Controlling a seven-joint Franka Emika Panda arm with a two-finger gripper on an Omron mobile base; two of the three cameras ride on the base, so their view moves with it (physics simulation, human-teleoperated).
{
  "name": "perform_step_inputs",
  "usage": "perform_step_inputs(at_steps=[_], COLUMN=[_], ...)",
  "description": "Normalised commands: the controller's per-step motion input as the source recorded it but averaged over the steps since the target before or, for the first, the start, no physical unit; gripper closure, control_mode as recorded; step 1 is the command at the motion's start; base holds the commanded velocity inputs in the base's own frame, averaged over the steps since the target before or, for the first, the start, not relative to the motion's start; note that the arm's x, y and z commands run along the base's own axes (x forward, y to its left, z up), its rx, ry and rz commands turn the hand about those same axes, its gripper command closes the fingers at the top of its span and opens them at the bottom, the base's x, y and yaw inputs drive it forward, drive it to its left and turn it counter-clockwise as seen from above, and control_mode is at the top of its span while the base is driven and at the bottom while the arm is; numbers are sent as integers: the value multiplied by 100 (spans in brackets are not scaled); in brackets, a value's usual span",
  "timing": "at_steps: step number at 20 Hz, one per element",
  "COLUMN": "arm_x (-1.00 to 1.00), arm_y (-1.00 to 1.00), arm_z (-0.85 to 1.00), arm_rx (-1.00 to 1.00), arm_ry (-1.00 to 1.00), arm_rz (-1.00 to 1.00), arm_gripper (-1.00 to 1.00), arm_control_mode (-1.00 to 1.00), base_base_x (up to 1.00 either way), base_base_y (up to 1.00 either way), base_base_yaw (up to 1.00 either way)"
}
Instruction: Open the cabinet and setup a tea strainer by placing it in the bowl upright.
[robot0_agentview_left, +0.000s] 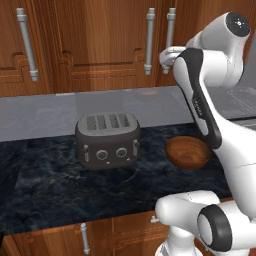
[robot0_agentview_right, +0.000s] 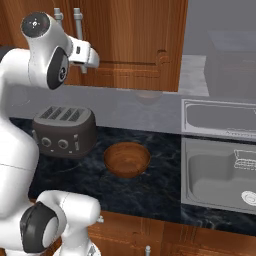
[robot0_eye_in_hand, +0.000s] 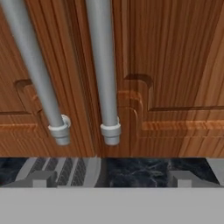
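Cabinet (robot0_agentview_left: 105, 45) first: it's that tall reddish-brown wooden wall unit up on the far wall above the counter (robot0_agentview_left: 50, 185), both raised-panel doors shut, with vertical wood grain and stepped moulding near the bottom. Two long silver bar handles (robot0_eye_in_hand: 105, 70) run side by side down the middle seam, round tubes ending in little collared feet. In the hand view they're really close up, right ahead of the pincer (robot0_eye_in_hand: 109, 181).

That pincer is spread wide with nothing between its tips, up by the handles but not touching them as far as I can tell. In the left base view the arm's white hand sits just beside the right one of the pair.

Down on the counter, which is dark marbled stone with pale veins, the bowl (robot0_agentview_left: 188, 151) is a round shallow brown wooden thing with a smooth hollow. Left of it, a bit apart, sits a dark grey four-slot toaster (robot0_agentview_left: 107, 140), boxy with rounded corners and knobs on the near face. Off to the right there's a steel sink (robot0_agentview_right: 220, 165).
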Motion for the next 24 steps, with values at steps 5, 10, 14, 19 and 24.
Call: perform_step_inputs(at_steps=[5, 10, 14, 19, 24], arm_x=[39, 37, 48, 49, 42], arm_y=[1, 0, 0, 1, 3], arm_z=[0, 0, 0, 0, 0], arm_rx=[0, -1, -4, -5, -1], arm_ry=[0, 0, 0, 0, -3], arm_rz=[0, 0, -5, -9, -4], arm_gripper=[-100, -100, -100, -100, -100], arm_control_mode=[-100, -100, -100, -100, -100], base_base_x=[0, 0, 0, 0, 0], base_base_y=[0, 0, 0, 0, 0], base_base_yaw=[0, 0, 0, 0, 0])
